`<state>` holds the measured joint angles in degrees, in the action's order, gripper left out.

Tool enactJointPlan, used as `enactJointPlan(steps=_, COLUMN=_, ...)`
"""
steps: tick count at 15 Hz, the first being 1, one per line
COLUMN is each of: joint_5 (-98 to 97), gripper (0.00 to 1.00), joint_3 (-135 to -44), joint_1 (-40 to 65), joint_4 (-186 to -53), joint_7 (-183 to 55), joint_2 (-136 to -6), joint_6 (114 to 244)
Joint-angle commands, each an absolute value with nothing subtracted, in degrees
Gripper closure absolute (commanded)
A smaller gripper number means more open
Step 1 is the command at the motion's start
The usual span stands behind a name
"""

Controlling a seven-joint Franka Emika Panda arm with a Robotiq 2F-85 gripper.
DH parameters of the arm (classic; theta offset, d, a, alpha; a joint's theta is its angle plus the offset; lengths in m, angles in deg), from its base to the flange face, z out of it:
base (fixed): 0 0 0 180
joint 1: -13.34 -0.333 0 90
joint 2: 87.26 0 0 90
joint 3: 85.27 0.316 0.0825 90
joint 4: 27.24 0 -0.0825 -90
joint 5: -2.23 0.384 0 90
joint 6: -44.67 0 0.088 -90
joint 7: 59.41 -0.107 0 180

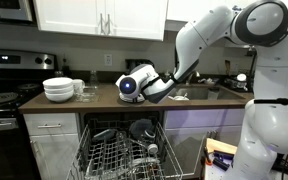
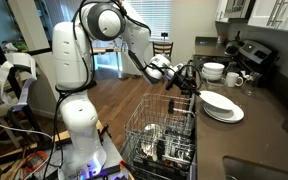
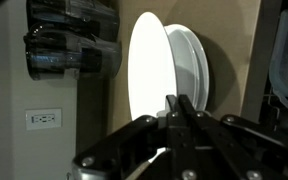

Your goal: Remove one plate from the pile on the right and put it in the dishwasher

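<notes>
The pile [image 2: 221,105] of flat white plates lies on the dark counter, beside the open dishwasher [image 2: 164,130]. In the wrist view the pile [image 3: 154,65] shows edge-on, right in front of the fingers. My gripper [image 3: 179,102] is shut on the rim of the top plate, which is tilted up off the pile. In an exterior view the gripper [image 2: 180,75] hovers above the counter edge, at the edge of the pile. In another exterior view the wrist [image 1: 136,86] hides the pile, above the pulled-out dishwasher rack [image 1: 119,150].
A stack of white bowls [image 1: 59,89] and a mug stand farther along the counter, also in an exterior view [image 2: 214,70]. The stove [image 1: 4,98] is beyond them. A sink [image 1: 199,92] lies under the arm. The rack holds several dishes [image 1: 142,128].
</notes>
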<state>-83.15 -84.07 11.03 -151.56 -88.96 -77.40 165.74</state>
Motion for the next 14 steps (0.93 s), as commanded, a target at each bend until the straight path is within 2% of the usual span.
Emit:
enactJointPlan(steps=1, joint_5=-85.21, gripper=0.97, joint_3=-83.32, joint_1=10.37, joint_4=-153.96, joint_7=-91.46, joint_2=-80.82, joint_6=163.12)
enactJointPlan(steps=7, joint_5=-83.10, gripper=0.95, joint_3=-83.20, joint_1=11.00, joint_4=-153.27, joint_7=-89.70, joint_2=-79.42, joint_6=165.26)
enactJointPlan(steps=14, joint_5=-85.05, gripper=0.97, joint_3=-82.00, joint_1=9.89, joint_4=-155.49, joint_7=-92.42, joint_2=-80.31, joint_6=163.88)
